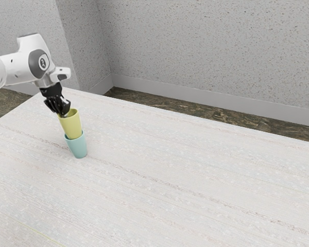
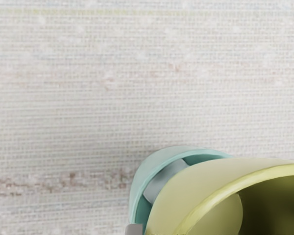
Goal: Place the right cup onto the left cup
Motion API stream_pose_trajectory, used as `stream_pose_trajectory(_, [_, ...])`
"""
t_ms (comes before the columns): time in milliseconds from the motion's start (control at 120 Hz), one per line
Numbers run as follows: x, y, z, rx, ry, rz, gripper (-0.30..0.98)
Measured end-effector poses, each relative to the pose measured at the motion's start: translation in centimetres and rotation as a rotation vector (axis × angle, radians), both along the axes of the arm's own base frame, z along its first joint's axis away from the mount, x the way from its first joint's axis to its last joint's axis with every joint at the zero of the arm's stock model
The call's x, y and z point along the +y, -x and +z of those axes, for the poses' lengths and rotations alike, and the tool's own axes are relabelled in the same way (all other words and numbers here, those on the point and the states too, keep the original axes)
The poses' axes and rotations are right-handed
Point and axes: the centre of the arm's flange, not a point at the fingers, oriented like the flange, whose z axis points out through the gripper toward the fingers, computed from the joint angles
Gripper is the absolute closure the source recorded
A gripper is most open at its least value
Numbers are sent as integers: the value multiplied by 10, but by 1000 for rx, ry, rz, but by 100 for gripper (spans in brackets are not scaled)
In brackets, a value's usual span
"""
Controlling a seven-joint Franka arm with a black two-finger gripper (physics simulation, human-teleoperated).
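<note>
In the exterior view the yellow cup lies at five o'clock from the jaws, right by its rim; whether they are spread or pinching it, I cannot tell. Its long axis runs eleven to five, roughly in line with the teal cup below; the next move probably calls for lowering along that line. Pale, streaked bench; speckled wall towards one o'clock.

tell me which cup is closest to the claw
The yellow cup, the upper of the two: the claw is at its rim, while the teal cup stands lower, on the table.
</note>
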Motion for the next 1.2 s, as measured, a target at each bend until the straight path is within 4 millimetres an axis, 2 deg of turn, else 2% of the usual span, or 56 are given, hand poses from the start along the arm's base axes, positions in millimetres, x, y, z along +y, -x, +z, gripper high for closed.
stream_pose_trajectory(42, [0,0,-3,4,2,-1,78])
stream_pose_trajectory(192, [-8,2,2,-6,19,0,44])
stream_pose_trajectory(308, [-24,13,30,-31,20,-13,26])
stream_pose_trajectory(442, [-48,26,70,-67,21,-30,14])
stream_pose_trajectory(533, [-68,41,104,-91,29,-43,9])
stream_pose_trajectory(642, [-101,49,133,-109,30,-87,5])
stream_pose_trajectory(808, [-167,65,188,-119,-89,-237,2])
stream_pose_trajectory(925, [-206,76,205,-105,-159,-331,1])
stream_pose_trajectory(1033, [-241,86,208,-88,-191,-400,1])
stream_pose_trajectory(1100, [-246,95,206,-72,-199,-398,1])
stream_pose_trajectory(1200, [-227,107,205,-54,-202,-323,0])
